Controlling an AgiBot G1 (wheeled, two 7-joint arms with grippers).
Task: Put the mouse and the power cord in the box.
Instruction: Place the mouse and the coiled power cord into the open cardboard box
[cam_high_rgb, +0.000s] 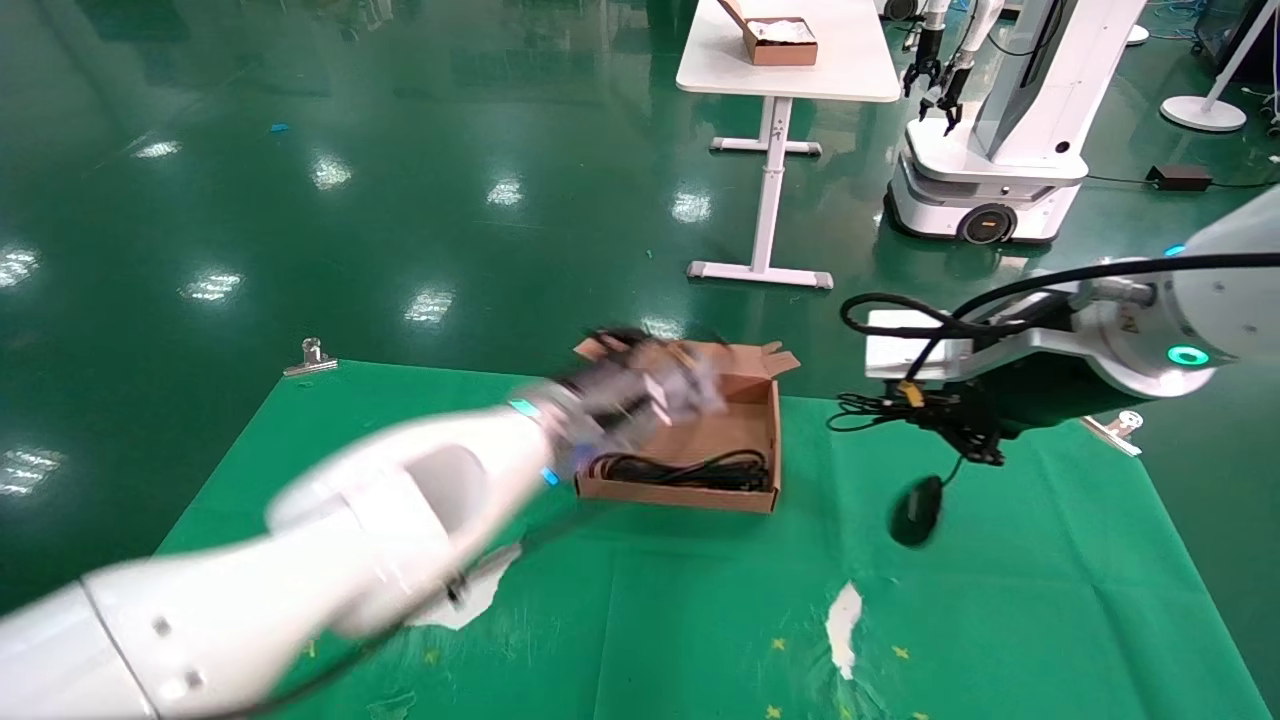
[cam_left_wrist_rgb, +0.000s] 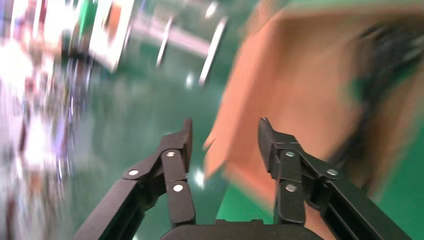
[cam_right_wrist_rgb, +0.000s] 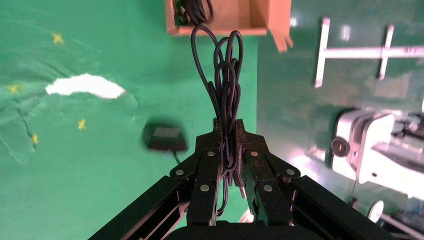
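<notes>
The box (cam_high_rgb: 745, 425) sits at the far middle of the green cloth, and the power cord (cam_high_rgb: 690, 468) lies coiled along its near wall. My left gripper (cam_high_rgb: 685, 388) is blurred in motion over the box's left half. In the left wrist view that gripper (cam_left_wrist_rgb: 225, 137) is open and holds nothing, with the box (cam_left_wrist_rgb: 300, 90) smeared behind it. Right of the box my right gripper (cam_high_rgb: 975, 435) is shut on the mouse's bundled thin cable (cam_right_wrist_rgb: 225, 75). The mouse (cam_high_rgb: 917, 510) dangles below it, above the cloth. The right wrist view shows the right gripper (cam_right_wrist_rgb: 228, 127), the mouse (cam_right_wrist_rgb: 164, 137) and the box (cam_right_wrist_rgb: 235, 15).
White patches (cam_high_rgb: 845, 615) show where the cloth is torn near the front. Metal clips (cam_high_rgb: 312, 355) hold the cloth's far corners. Beyond it stand a white table (cam_high_rgb: 850, 70) bearing another brown box (cam_high_rgb: 780, 42), and a second robot (cam_high_rgb: 990, 150).
</notes>
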